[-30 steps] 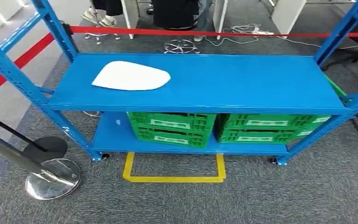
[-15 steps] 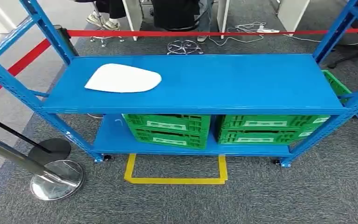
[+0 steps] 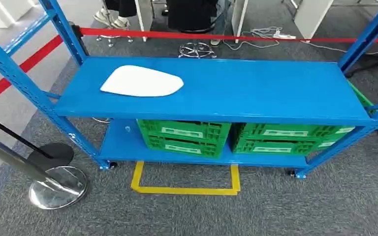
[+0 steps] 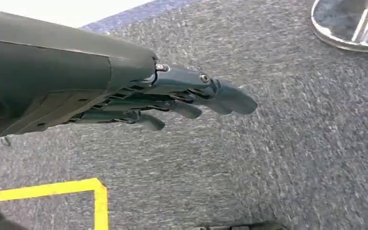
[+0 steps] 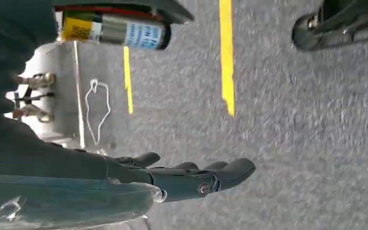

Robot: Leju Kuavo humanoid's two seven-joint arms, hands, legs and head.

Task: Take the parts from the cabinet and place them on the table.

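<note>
Flat on the shelf (image 3: 256,93), white part (image 3: 141,81) lies lengthwise; both hands empty, fingers apart.

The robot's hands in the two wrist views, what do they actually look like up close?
The left hand has a broad, smooth dark grey cover running into slim, dark blue-grey fingers with rounded tips and small silver screws at the knuckles. The right hand matches it: dark jointed fingers, a round silver screw, and a glossy grey cover behind.
</note>
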